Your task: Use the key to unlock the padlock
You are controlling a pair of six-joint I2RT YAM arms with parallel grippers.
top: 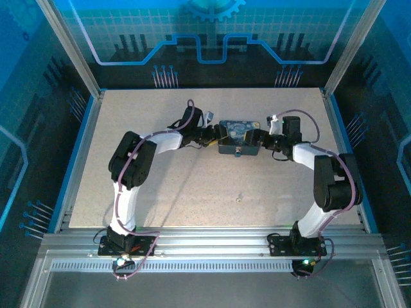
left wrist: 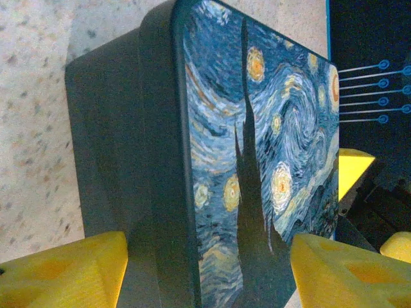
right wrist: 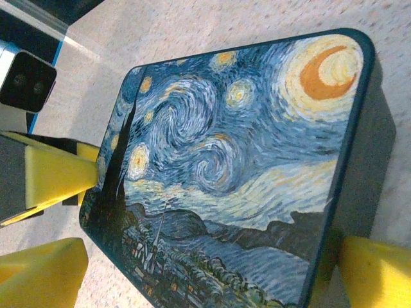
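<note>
The painted tin box lies mid-table, and the tiny silvery padlock hangs at its near side. The key is a speck on the bare table, nearer me, with no gripper close to it. My left gripper is at the box's left end. Its yellow fingers are spread wide, with the box between them. My right gripper is at the right end. Its fingers are also apart and straddle the box, with a gap at the left finger. The padlock is hidden in both wrist views.
The speckled table is edged by blue rails and a metal frame. The left gripper's yellow finger shows beyond the box's far end in the right wrist view. Both arm bases stand at the near edge.
</note>
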